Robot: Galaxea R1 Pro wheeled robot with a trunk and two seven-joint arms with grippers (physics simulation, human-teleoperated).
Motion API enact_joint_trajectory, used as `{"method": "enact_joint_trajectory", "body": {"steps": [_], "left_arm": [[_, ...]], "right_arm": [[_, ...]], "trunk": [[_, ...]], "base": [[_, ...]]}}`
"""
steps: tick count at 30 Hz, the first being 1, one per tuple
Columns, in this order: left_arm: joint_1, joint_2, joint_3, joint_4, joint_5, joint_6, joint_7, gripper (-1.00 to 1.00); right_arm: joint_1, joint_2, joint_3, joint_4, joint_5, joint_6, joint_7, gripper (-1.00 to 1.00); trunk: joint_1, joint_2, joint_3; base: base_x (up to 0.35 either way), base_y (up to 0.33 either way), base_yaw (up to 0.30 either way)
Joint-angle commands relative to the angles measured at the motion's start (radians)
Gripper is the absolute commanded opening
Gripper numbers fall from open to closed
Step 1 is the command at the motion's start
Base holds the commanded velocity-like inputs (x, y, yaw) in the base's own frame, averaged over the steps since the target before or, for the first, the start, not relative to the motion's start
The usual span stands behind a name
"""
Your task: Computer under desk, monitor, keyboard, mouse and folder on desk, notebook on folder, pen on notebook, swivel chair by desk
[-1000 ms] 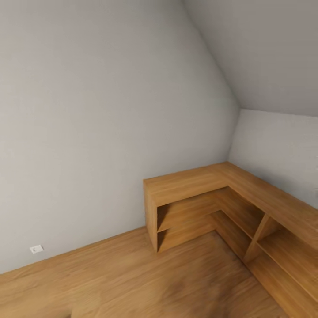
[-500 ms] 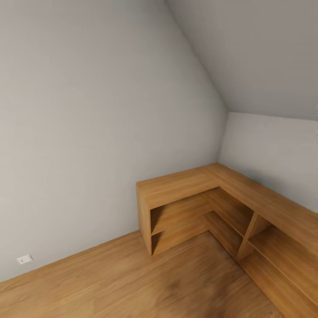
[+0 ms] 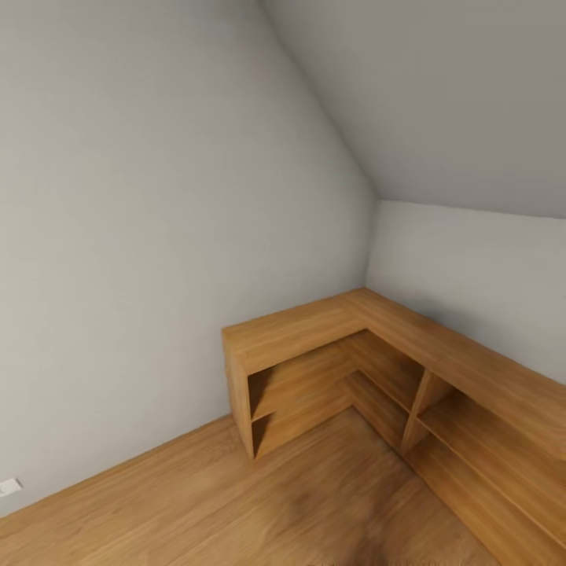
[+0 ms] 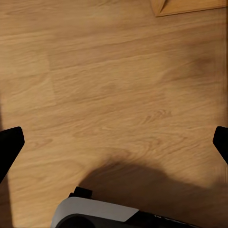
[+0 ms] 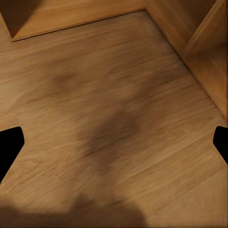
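Both grippers' fingers stood wide open, empty; lower right, corner shelf unit required clearance while turning.

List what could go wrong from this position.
Base collision: the L-shaped wooden shelf unit sits low and close ahead in the corner; the right hand hangs open near its foot.
Time lost: no desk items are in sight here, just grey wall and wooden floor.

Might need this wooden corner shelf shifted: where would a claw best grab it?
Judging roughly: the thin upright end panel, from the open floor side. Its front edge stands free beside open compartments; the shelf's back sits along the walls.
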State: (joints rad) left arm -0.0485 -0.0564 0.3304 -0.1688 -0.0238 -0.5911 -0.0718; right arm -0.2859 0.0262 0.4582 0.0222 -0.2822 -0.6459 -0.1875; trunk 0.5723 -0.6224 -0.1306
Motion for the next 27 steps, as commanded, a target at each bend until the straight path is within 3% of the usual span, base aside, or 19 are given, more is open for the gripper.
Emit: {"method": "enact_joint_trajectory", "body": {"steps": [1,9,18,27], "left_arm": [[-0.001,0.000,0.009,0.000,-0.002,-0.002,-0.008,1.00],[-0.001,0.000,0.009,0.000,-0.002,-0.002,-0.007,1.00],[-0.001,0.000,0.009,0.000,-0.002,-0.003,-0.007,1.00],[-0.001,0.000,0.009,0.000,-0.002,-0.003,-0.008,1.00]], "right_arm": [[-0.001,0.001,0.008,0.002,-0.005,-0.003,-0.004,1.00],[-0.001,0.001,0.008,0.002,-0.007,-0.003,-0.004,1.00],[-0.001,0.000,0.008,0.002,-0.009,-0.004,-0.004,1.00],[-0.002,0.000,0.008,0.002,-0.009,-0.005,-0.004,1.00]], "trunk": [[0.000,-0.002,-0.002],[0.000,-0.002,-0.004],[0.000,-0.002,-0.005],[0.000,-0.002,-0.005]], "base": [[0.000,0.000,-0.115],[0.000,0.000,-0.055],[0.004,0.000,-0.205],[0.216,0.042,-0.250]]}}
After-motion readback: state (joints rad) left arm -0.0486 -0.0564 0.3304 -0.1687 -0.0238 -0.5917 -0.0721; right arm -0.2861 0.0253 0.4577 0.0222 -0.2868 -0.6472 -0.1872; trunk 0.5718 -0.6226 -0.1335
